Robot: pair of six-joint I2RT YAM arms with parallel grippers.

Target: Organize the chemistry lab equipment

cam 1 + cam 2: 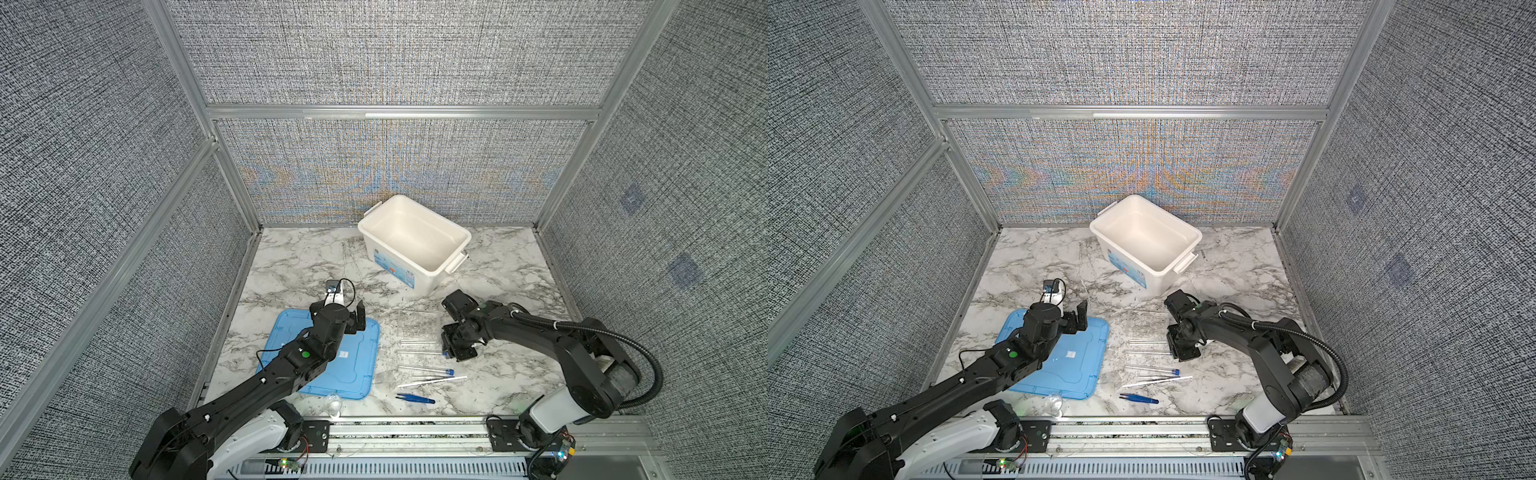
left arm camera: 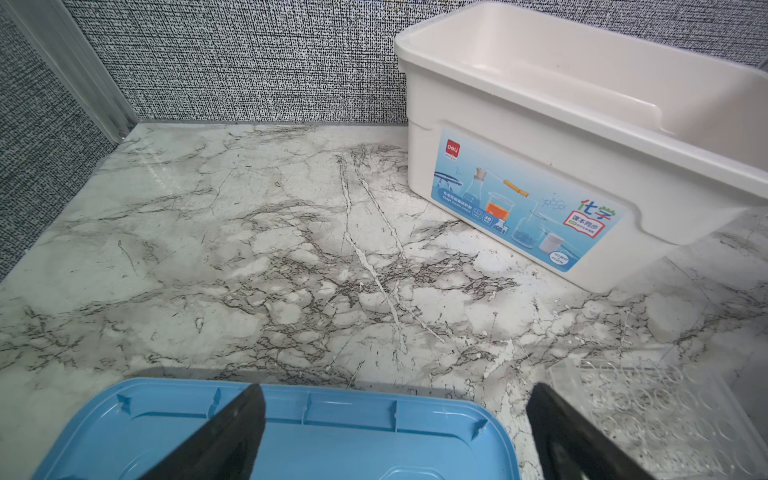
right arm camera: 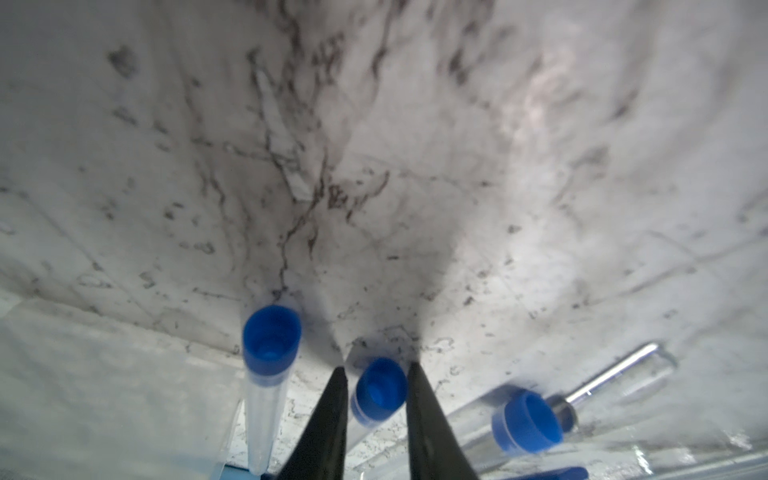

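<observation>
Three slim clear tubes with blue caps lie side by side on the marble, right of centre. My right gripper (image 1: 446,353) (image 1: 1173,353) points down at their capped ends. In the right wrist view its gripper (image 3: 376,366) is closing on the middle tube (image 3: 380,388), one finger on each side of the cap. The two other tubes (image 3: 271,334) (image 3: 525,422) lie free beside it. The clear rack (image 1: 417,324) (image 2: 665,407) sits just beyond the tubes. My left gripper (image 1: 357,320) (image 2: 397,395) hangs open and empty over the far corner of the blue lid.
The white tub (image 1: 365,226) (image 2: 457,137) stands at the back, its inside bare. The light-blue lid (image 1: 357,365) lies flat at the left. Nearer the front edge are a thin white stick (image 1: 432,381), blue tweezers (image 1: 415,399) and a small glass dish (image 1: 334,403).
</observation>
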